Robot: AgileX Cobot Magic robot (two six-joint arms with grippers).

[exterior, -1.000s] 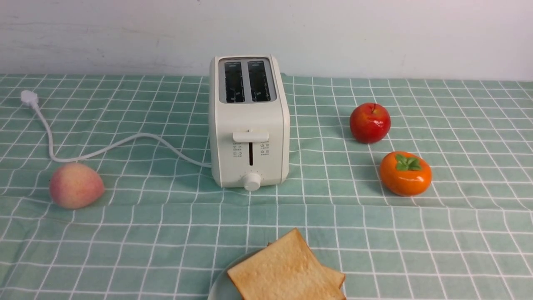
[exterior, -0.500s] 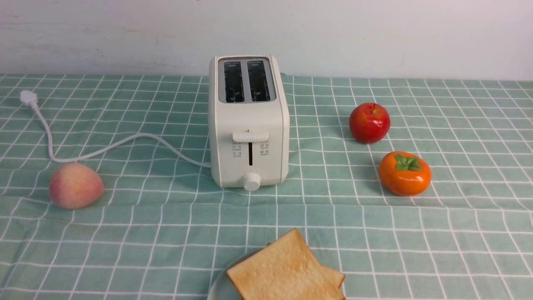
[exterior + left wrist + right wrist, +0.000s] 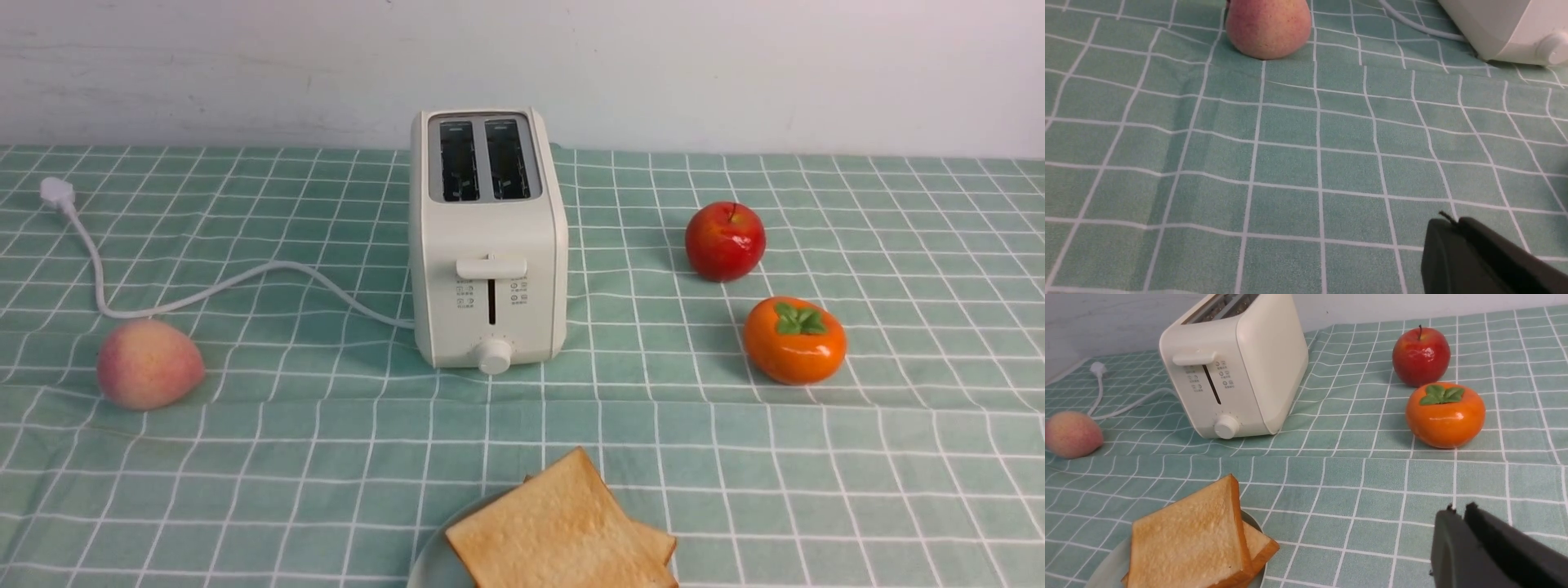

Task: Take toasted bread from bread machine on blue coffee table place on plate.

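Note:
Two slices of toasted bread lie stacked on the plate point(image 3: 426, 565) at the near edge of the blue coffee table point(image 3: 245, 457). The top slice point(image 3: 555, 531) covers most of the lower one point(image 3: 658, 542). The bread machine point(image 3: 488, 245) stands upright mid-table with both slots dark and empty. The right wrist view shows the toast point(image 3: 1188, 535), the plate point(image 3: 1106, 571) and the bread machine point(image 3: 1237, 363). My right gripper point(image 3: 1458, 512) hangs shut and empty over bare cloth beside the plate. My left gripper point(image 3: 1453, 222) is shut and empty above the cloth. Neither gripper shows in the front view.
A peach point(image 3: 149, 363) lies at the left by the white cord point(image 3: 245, 282) and its plug point(image 3: 57, 193). A red apple point(image 3: 725, 241) and an orange persimmon point(image 3: 793, 340) sit right of the bread machine. The left wrist view shows the peach point(image 3: 1267, 26) and the bread machine's corner point(image 3: 1506, 28).

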